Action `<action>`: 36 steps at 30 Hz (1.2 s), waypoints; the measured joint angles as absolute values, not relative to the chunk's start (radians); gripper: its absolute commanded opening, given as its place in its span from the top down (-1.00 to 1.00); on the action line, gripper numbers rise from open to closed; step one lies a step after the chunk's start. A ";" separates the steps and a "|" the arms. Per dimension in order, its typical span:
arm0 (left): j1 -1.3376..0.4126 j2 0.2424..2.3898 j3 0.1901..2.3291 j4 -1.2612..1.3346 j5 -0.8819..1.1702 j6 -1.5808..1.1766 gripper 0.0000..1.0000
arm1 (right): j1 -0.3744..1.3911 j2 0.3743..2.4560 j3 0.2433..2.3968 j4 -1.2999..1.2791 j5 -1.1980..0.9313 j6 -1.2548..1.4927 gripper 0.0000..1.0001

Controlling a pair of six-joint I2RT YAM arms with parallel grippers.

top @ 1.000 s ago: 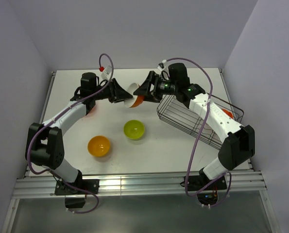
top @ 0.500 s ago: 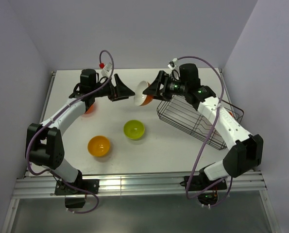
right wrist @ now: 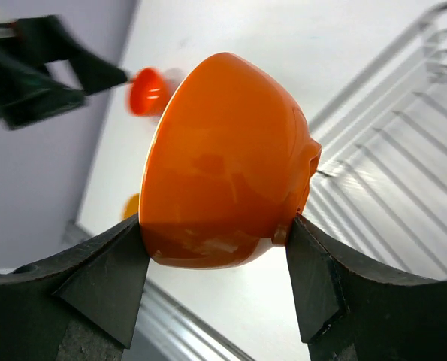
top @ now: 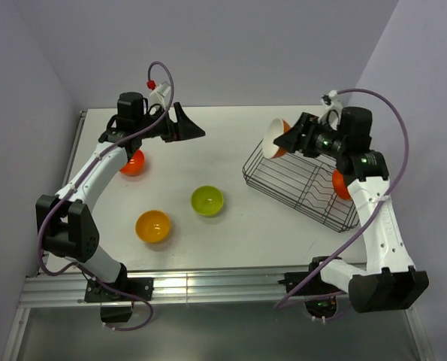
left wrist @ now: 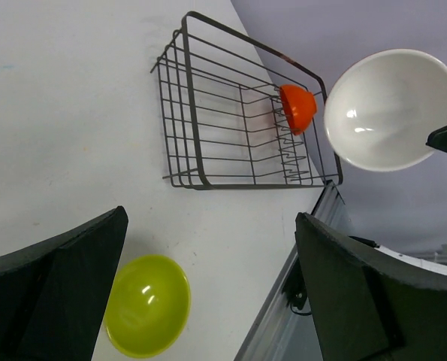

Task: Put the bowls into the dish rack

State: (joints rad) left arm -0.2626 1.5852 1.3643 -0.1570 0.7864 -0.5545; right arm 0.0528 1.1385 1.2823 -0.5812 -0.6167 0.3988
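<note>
Orange-outside, white-inside glossy plastic bowl (right wrist: 223, 150) held in the air by the far left corner of the dark grey wire dish rack (top: 302, 188).
Bring the bowl down on edge between the prongs, beside the red-orange bowl (top: 342, 184) already racked, and release only once it is seated. Your right gripper (top: 287, 140) clamps the bowl's sides, with the arm stretched far over the rack. The left gripper (top: 191, 124) hangs spread and empty at far left.

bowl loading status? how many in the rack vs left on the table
Done: one red-orange bowl sits in the dish rack. In hand: the right hand holds a white-lined orange bowl near the rack's far edge, not yet set down. Left: a second red-orange bowl, the lime green bowl and the yellow-orange bowl on the table; left hand open, empty.
</note>
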 measured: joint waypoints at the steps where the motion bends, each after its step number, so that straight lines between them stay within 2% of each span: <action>1: -0.262 1.585 1.374 -0.170 0.778 -0.538 -0.99 | 0.014 1.124 1.282 -0.608 -0.616 0.368 1.00; 13: -0.260 1.559 1.403 -0.262 0.703 -0.436 -0.99 | -0.397 1.108 1.316 -1.074 -0.558 -0.051 1.00; 22: -0.259 1.559 1.406 -0.329 0.648 -0.414 -0.99 | -0.446 1.138 1.349 -1.228 -0.356 -0.181 1.00; 36: -0.222 1.570 1.460 -0.407 0.647 -0.405 -0.99 | -0.445 1.238 1.347 -1.237 -0.038 -0.143 1.00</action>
